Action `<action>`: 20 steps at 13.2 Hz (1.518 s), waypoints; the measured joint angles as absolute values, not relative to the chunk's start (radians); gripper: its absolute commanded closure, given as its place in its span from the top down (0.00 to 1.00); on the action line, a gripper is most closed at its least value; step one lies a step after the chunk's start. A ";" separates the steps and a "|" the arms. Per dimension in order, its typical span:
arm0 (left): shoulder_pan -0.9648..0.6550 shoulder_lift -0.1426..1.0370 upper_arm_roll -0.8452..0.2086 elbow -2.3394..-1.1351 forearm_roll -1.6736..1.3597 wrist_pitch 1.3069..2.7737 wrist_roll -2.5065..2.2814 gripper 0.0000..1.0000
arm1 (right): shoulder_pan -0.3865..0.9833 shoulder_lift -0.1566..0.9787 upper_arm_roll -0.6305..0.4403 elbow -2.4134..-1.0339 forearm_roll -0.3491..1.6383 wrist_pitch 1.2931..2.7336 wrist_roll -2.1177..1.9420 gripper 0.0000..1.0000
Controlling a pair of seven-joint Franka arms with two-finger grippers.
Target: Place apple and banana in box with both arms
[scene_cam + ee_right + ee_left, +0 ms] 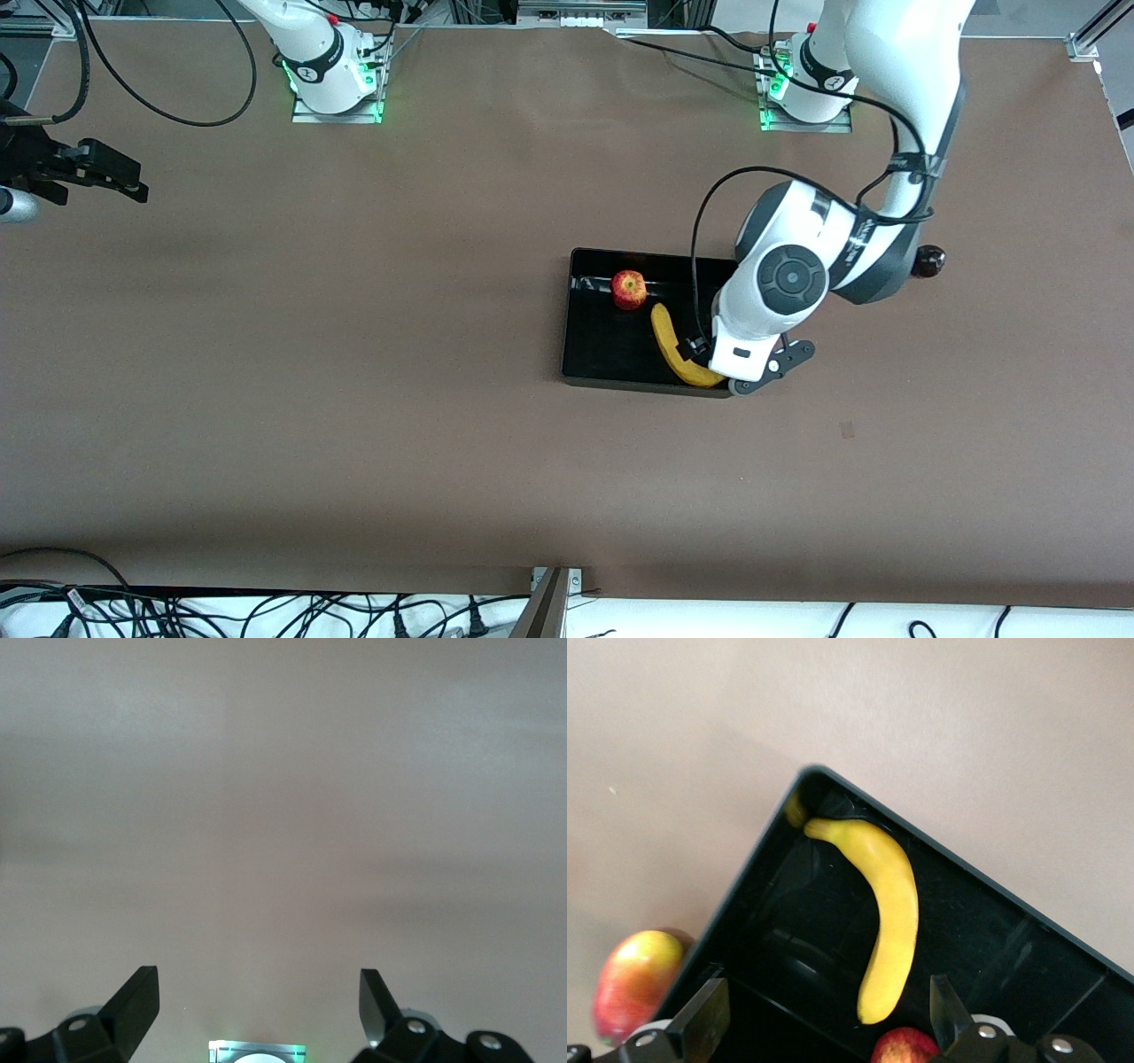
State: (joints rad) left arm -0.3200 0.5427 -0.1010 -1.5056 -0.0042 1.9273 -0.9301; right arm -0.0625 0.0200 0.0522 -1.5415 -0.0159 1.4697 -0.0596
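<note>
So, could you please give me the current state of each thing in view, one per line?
apple: lying in the box, free.
banana: lying in the box, released.
box: on the table, holding both fruits.
left gripper: over the box, fingers open, empty.
right gripper: waiting over bare table at the right arm's end, fingers open, empty.
mango: on the table beside the box.
</note>
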 measured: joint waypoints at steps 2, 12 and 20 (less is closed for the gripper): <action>-0.282 0.498 -0.100 -1.496 -0.004 1.864 -0.829 1.00 | -0.063 0.020 0.052 -1.542 -0.016 1.470 -0.060 1.00; 0.019 0.228 -0.097 -1.491 -0.004 1.592 -0.233 1.00 | -0.063 0.021 0.052 -1.541 -0.016 1.470 -0.060 1.00; 0.141 0.102 -0.096 -1.491 -0.004 1.552 0.006 1.00 | -0.063 0.021 0.052 -1.541 -0.016 1.470 -0.060 1.00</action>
State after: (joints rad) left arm 0.1410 0.1017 -0.0964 -1.4910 -0.0043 1.5525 0.0058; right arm -0.0627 0.0208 0.0518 -1.5413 -0.0159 1.4697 -0.0596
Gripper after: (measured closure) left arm 0.000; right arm 0.000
